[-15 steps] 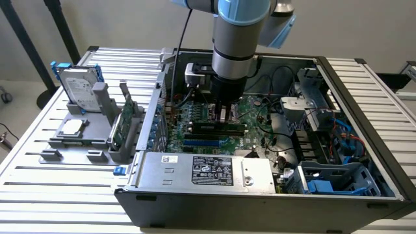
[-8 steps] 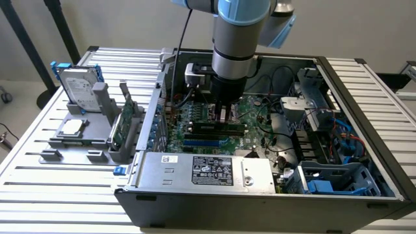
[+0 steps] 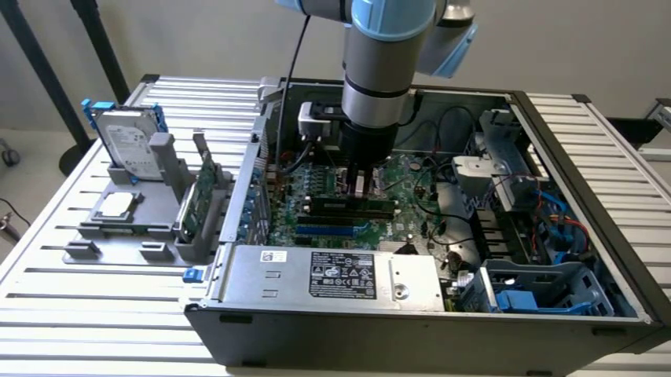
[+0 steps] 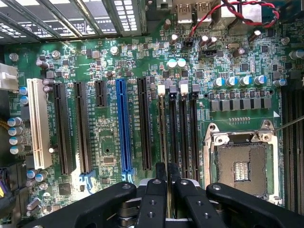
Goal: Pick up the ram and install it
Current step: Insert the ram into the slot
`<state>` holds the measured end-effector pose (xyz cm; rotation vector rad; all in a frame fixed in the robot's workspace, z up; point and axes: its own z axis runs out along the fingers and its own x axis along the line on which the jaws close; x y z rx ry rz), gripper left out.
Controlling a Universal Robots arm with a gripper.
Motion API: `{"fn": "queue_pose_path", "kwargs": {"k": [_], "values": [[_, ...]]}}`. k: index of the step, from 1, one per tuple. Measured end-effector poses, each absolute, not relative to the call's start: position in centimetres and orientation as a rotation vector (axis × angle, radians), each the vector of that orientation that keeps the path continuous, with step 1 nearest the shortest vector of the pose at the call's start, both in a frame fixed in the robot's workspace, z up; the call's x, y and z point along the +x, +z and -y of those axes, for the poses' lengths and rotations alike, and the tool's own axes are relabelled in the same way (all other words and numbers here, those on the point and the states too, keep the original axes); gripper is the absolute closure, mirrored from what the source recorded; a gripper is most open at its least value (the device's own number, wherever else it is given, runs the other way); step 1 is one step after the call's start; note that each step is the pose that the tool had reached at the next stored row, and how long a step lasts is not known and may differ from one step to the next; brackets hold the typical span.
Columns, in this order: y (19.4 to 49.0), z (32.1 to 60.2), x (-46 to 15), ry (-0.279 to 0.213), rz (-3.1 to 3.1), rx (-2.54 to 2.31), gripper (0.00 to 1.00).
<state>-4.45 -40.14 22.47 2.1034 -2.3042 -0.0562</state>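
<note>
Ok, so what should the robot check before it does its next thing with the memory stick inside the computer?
1. Gripper closed on the memory stick: ok, the fingers sit tight on either side of its thin edge.
2. Stick lined up with its slot: ok, it runs straight along the slot.
3. Stick pushed all the way down: cannot tell.
4. White clip at the slot's end snapped shut: cannot tell.
5. Red and black wires away from the slots: ok, they lie well off to the side.
</note>
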Motion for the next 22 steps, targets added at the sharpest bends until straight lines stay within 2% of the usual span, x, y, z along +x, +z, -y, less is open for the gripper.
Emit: {"fn": "queue_pose_path", "kwargs": {"k": [22], "values": [[22.44,40.12,-4.32,-0.056,2.304,2.103,0.86]]}}
